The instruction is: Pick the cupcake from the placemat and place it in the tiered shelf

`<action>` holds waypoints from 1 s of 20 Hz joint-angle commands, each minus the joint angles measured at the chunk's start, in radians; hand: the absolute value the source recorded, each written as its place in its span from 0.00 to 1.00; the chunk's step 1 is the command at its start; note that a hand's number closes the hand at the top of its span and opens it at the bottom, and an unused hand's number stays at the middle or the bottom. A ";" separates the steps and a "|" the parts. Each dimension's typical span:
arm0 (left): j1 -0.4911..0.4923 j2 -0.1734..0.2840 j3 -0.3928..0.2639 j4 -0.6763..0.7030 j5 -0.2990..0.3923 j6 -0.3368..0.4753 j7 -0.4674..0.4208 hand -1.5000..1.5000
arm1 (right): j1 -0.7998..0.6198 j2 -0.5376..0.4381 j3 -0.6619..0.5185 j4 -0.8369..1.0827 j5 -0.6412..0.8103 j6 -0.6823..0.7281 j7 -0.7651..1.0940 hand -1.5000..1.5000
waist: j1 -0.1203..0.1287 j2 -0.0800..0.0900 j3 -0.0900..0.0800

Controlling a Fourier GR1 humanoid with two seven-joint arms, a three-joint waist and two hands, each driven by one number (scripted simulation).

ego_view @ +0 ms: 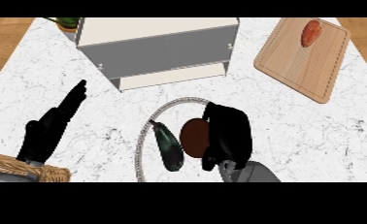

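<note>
Two glossy black, fingered hands are shown, left and right (the right on a smooth grey forearm).

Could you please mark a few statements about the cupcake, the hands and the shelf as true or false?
1. The right hand curls round the cupcake over the placemat. True.
2. The cupcake already sits in the tiered shelf. False: it is at the placemat.
3. An eggplant lies on the placemat. True.
4. The left hand holds the eggplant. False: it is open, apart at the left.
</note>
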 commanded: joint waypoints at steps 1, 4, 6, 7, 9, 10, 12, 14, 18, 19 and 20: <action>0.054 -0.119 -0.050 0.088 0.010 0.038 -0.008 0.50 | -0.027 0.016 0.011 -0.125 0.060 0.053 0.111 1.00 | -0.010 0.015 -0.044; 0.070 -0.095 -0.026 0.068 0.018 0.025 -0.016 0.50 | -0.058 -0.028 -0.008 -0.243 0.120 0.104 0.121 1.00 | -0.012 0.011 -0.044; 0.042 -0.095 -0.019 0.099 0.018 0.016 -0.016 0.50 | -0.107 -0.012 -0.034 -0.277 0.154 0.106 0.123 1.00 | -0.016 0.016 -0.045; 0.064 -0.105 -0.041 0.071 0.005 0.035 0.006 0.50 | -0.130 0.017 -0.067 -0.349 0.136 0.110 0.126 1.00 | -0.017 0.012 -0.044; 0.050 -0.105 -0.032 0.062 0.012 0.036 0.024 0.50 | -0.182 0.032 -0.126 -0.409 0.145 0.096 0.110 1.00 | -0.016 0.013 -0.043; 0.065 -0.103 -0.039 0.052 -0.003 0.035 0.004 0.50 | -0.198 0.033 -0.103 -0.413 0.157 0.096 0.148 1.00 | -0.001 0.013 -0.044; 0.047 -0.120 -0.049 0.071 -0.006 0.030 0.008 0.50 | -0.247 0.033 -0.173 -0.407 0.158 0.092 0.129 1.00 | -0.002 0.020 -0.044; 0.033 -0.121 -0.032 0.086 -0.007 0.032 -0.015 0.50 | -0.321 0.033 -0.198 -0.377 0.143 0.110 0.141 1.00 | 0.011 0.023 -0.045; 0.047 -0.133 -0.069 0.050 -0.020 0.031 0.013 0.50 | -0.426 0.034 -0.299 -0.320 0.123 0.148 0.131 1.00 | 0.022 0.023 -0.045; 0.042 -0.108 -0.033 0.066 -0.001 0.009 0.010 0.50 | -0.446 0.034 -0.340 -0.319 0.130 0.162 0.116 1.00 | 0.019 0.023 -0.044; 0.023 -0.103 -0.025 0.077 0.006 -0.003 0.015 0.50 | -0.483 0.034 -0.365 -0.257 0.127 0.154 0.088 1.00 | 0.024 0.029 -0.045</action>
